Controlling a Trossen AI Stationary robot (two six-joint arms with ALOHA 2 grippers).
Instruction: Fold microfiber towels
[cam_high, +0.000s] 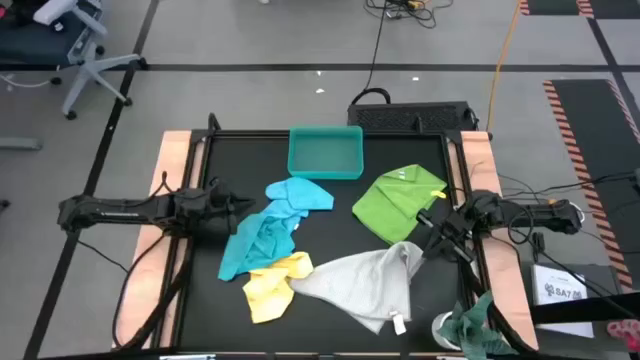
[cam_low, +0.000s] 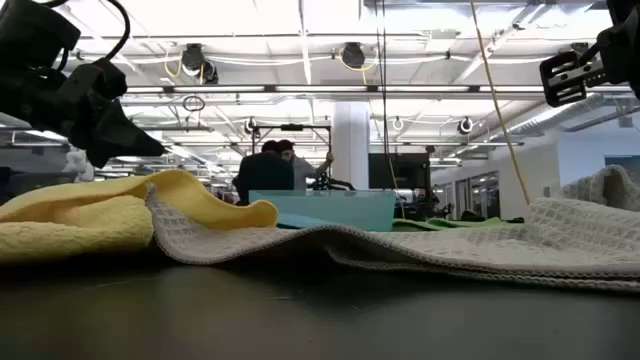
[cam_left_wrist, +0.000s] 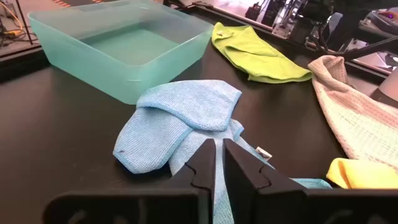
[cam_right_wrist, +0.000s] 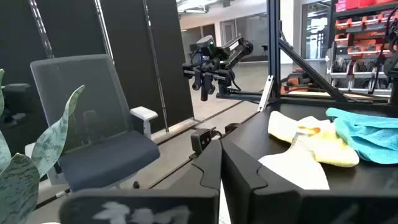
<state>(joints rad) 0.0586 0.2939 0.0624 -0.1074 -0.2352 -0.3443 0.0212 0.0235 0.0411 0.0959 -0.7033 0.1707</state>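
Several microfiber towels lie crumpled on the black table: a light blue one (cam_high: 303, 195) (cam_left_wrist: 180, 118), a turquoise one (cam_high: 255, 242), a yellow one (cam_high: 275, 285) (cam_low: 90, 215), a pale grey one (cam_high: 365, 285) (cam_low: 450, 245) and a lime green one (cam_high: 400, 200) (cam_left_wrist: 255, 53). The light blue towel overlaps the turquoise, and the yellow lies against the grey. My left gripper (cam_high: 243, 210) (cam_left_wrist: 219, 165) hovers shut above the table, beside the blue and turquoise towels. My right gripper (cam_high: 428, 243) (cam_right_wrist: 221, 158) hangs shut, high beside the grey towel's far right corner. Neither holds cloth.
A teal plastic tray (cam_high: 325, 152) (cam_left_wrist: 124, 50) stands at the table's far middle. A mottled green-and-white potted plant stands at the near right corner. Bare black tabletop (cam_high: 330, 235) shows between the towels. People stand in the room beyond (cam_low: 270, 170).
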